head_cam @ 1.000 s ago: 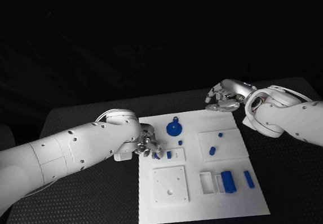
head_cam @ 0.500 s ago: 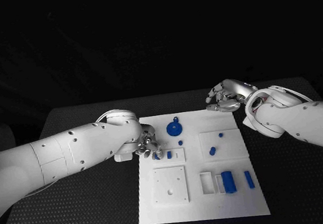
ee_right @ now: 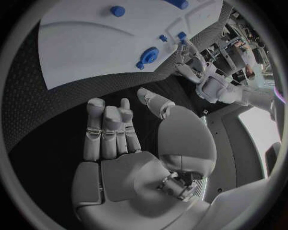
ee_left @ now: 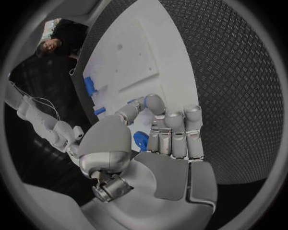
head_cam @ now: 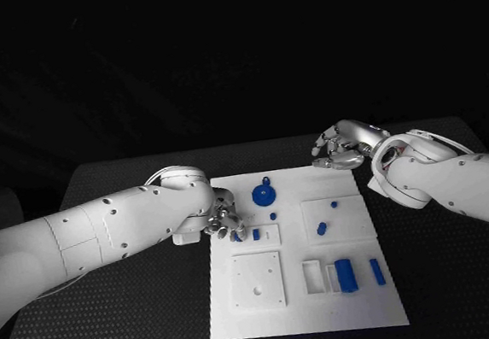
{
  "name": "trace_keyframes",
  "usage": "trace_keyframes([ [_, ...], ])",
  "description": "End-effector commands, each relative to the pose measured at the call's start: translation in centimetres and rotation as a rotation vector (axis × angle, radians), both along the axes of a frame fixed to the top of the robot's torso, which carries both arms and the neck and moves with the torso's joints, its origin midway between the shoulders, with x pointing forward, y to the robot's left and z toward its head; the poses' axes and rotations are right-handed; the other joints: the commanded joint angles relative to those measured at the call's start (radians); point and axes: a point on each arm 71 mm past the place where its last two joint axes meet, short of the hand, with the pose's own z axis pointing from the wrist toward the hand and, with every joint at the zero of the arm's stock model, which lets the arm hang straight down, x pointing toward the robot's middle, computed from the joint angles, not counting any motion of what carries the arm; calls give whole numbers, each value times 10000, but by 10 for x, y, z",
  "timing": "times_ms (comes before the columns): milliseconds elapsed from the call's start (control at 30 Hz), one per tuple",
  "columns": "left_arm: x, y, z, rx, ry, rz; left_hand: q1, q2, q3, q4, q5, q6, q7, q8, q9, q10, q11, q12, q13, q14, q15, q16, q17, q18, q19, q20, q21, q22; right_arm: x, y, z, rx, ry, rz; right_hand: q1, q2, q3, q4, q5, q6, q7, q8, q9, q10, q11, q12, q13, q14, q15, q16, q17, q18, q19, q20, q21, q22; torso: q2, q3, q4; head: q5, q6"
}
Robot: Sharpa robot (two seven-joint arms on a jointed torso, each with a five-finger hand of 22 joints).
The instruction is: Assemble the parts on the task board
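The white task board [head_cam: 265, 309] lies in the middle of the table. My left hand [head_cam: 220, 219] is over the board's left edge and pinches a small blue part [head_cam: 238, 236] between thumb and a finger at a small raised white block [head_cam: 266, 236]; the pinched blue part [ee_left: 132, 101] peeps out between the fingertips [ee_left: 150, 102]. Another blue peg [head_cam: 256, 233] stands in that block. A round blue part [head_cam: 263, 192] lies at the far end. My right hand [head_cam: 341, 148] hovers off the board's far right corner, its palm [ee_right: 129, 170] bare and fingers loosely bent.
More blue parts sit on the board: a small peg [head_cam: 273, 215], an oblong piece [head_cam: 322, 228], a wide block [head_cam: 345, 275] and a slim bar [head_cam: 377, 271] near white frames. A square white plate [head_cam: 258, 280] lies at the near left. Black table mat [head_cam: 119, 326] surrounds the board.
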Motion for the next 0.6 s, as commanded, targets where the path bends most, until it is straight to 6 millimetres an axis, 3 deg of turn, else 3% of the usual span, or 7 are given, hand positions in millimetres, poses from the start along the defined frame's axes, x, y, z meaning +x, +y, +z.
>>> trace_keyframes([
  [33, 0, 3, -2, 98, 58, 141, 312, 450, 207, -85, -97, 109, 14, -74, -37, 0, 4, -21, 14, 31, -122, 22, 2, -33, 36, -1236, -52, 15, 0, 1, 0, -25, 26, 122, -124, 10, -11, -33, 69, -11, 70, -68, -12, -91, 2, -17, -12, -5, 9, -49, -3, 388, 43, -33, -37, 153, -2, 0, -3, 2, -6],
  [300, 0, 4, -2, 92, 78, 139, -553, -36, -46, 515, -437, 158, 22, -252, -33, -29, 8, -79, 60, -3, -115, -11, -13, -13, 6, -1259, -133, 31, -1, 1, 0, -24, 30, 122, -126, 6, -13, -34, 69, -13, 71, -69, -12, -92, 2, -18, -13, -6, 10, -51, -3, 388, 43, -32, -38, 153, 0, -3, -1, -3, -10],
  [600, 1, 4, -3, 97, 68, 168, -829, -262, -67, 727, -650, 185, 16, -318, 1, -30, 3, -97, 88, -13, -121, -12, -13, 2, 4, -1276, -163, 50, -1, 1, 0, -27, 36, 123, -128, 7, -13, -34, 70, -14, 71, -70, -13, -93, 3, -18, -14, -7, 10, -52, -3, 388, 42, -32, -40, 153, 0, 1, -7, -1, -12],
])
